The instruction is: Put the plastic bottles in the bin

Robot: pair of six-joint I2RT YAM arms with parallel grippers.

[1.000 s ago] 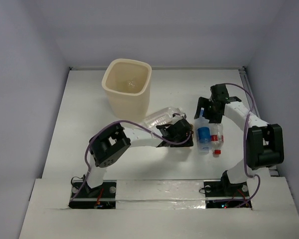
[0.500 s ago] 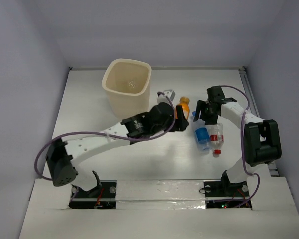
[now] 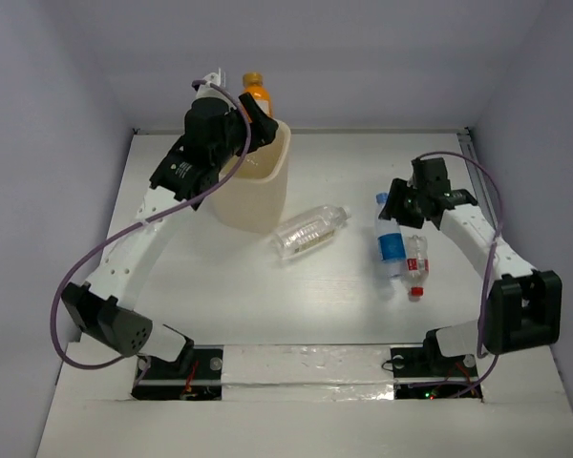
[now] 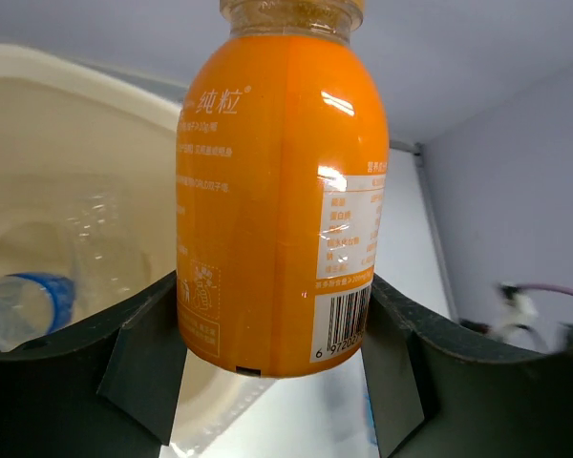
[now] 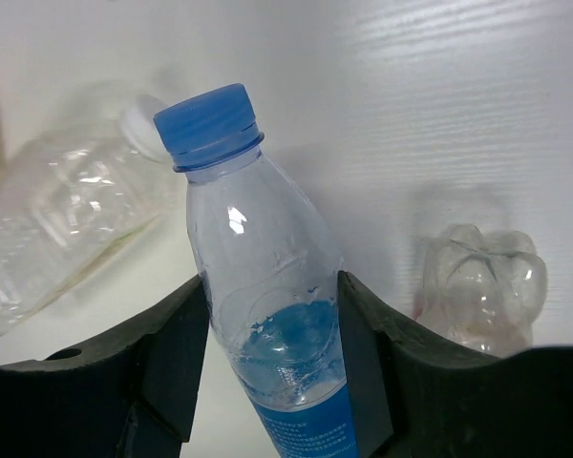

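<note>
The left jaws are clamped on the body of a small upright plastic bottle of orange liquid (image 4: 277, 191). A second ago this arm was low at the middle of the table. It has since swung up to 11 o'clock, and the orange bottle (image 3: 256, 93) now hangs over the rim of the tall cream plastic bin (image 3: 253, 200), towards its 1 o'clock corner. The left wrist view shows the bin's inside (image 4: 76, 86) below and left of the bottle, with at least one clear blue-labelled bottle (image 4: 19, 301) already in it. I judge that this bottle only needs releasing, though it sits close to the rim and could clip the edge.

The right jaws, wide apart a second ago, have narrowed onto a clear blue-capped, blue-labelled bottle (image 5: 258, 267). The pads touch it on both sides, so I read this as a grip. Whether it has left the table I cannot tell. It lies at about 3 o'clock (image 3: 390, 243), neck towards 12, and touches a clear red-capped bottle (image 3: 417, 262).

A clear ribbed bottle (image 3: 310, 229) lies alone near the centre, just beside the bin's 5 o'clock corner. That leaves three bottles to collect after the orange one.
</note>
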